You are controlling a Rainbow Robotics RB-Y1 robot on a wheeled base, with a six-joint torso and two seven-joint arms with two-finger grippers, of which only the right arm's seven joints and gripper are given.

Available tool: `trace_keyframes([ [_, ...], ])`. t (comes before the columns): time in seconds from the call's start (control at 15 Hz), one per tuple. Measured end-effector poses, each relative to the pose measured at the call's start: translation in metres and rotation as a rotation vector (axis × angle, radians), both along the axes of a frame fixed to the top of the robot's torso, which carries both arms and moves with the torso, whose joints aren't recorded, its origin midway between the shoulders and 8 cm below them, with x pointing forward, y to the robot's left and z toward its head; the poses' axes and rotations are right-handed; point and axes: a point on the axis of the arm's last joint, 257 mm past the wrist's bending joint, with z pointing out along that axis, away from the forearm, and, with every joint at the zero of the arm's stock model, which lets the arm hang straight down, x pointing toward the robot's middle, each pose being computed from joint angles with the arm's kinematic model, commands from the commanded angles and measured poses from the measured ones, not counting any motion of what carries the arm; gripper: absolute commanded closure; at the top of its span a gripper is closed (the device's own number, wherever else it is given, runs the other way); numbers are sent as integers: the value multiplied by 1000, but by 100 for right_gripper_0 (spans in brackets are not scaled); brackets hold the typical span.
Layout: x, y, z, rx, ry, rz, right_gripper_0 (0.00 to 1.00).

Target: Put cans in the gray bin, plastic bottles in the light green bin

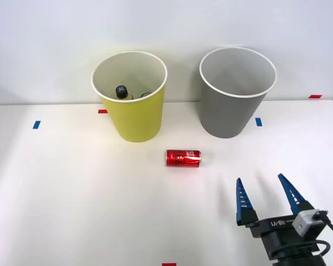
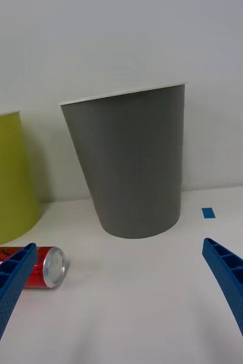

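The right gripper hangs above the white table with its jaws spread wide and nothing between them. Its two blue ribbed fingers point toward the bins, and in the wrist view they stand at the two lower corners, well apart from each other.

Taking the red can as the landmark: the gripper sits nearer the robot than the can and off to the robot's right of it, well apart, not touching it. The can lies on its side on the table, its silver end facing the robot's right, white lettering along its red wall. In the wrist view the can shows just behind one fingertip.

Beyond the can and to its left stands the light green bin, upright, white-rimmed, near the can but not touching it. Inside it a plastic bottle's dark cap shows against the white wall; the rest of the bottle is hidden by the rim. Beyond the can and to its right stands the gray bin, upright, with a white rim and pale inside. In the wrist view the gray bin rises between the two fingers.

Small blue and red tape marks lie on the table around the bins.
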Motion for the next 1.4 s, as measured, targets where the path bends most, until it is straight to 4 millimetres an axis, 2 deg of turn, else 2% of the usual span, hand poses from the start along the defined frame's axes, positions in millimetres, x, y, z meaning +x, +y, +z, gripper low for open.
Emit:
trace_keyframes([
  [0.2,-21,1,-5,55,4,-3,0],
  [0.4,-32,7,-16,56,-21,11,0],
  [0.53,-34,11,-23,19,-55,22,0],
  [0.67,-34,12,-24,-94,-74,0,0],
  [0.87,-41,8,-29,-170,-72,-22,0],
  [1.07,-50,0,-35,-166,-52,-32,0],
  [1.4,-65,0,-43,-152,-26,-47,0],
])
